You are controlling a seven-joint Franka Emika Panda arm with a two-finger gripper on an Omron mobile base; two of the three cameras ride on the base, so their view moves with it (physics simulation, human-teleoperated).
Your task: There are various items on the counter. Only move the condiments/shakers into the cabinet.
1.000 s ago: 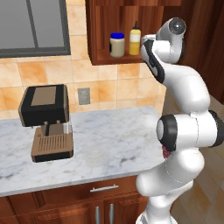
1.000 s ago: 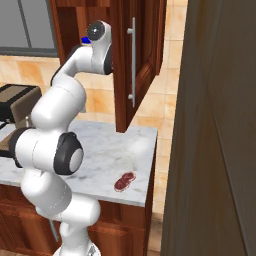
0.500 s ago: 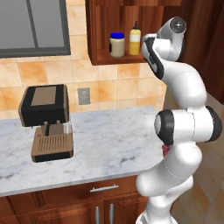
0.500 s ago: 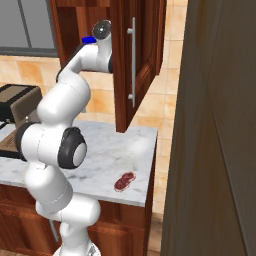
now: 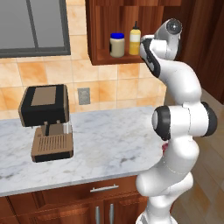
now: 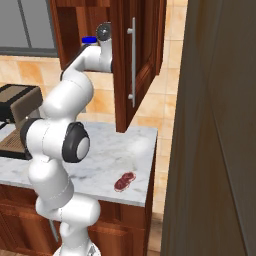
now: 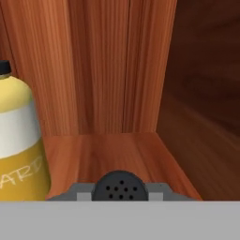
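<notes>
Hand [image 7: 118, 193] clamped on perforated black shaker [image 7: 118, 186] inside wooden cabinet [image 7: 112, 70]; glossy yellow bottle [image 7: 18, 140] just beside, jar [image 5: 117, 44] beyond.

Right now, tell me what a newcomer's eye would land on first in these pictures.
First the white arm, reaching up from beside the counter into the open cabinet. On the cabinet shelf stand the blue-lidded jar and the yellow squeeze bottle; in the hand view the pincer holds a small black shaker beside that bottle. A dark-red lumpy object lies alone on the counter's corner.
</notes>
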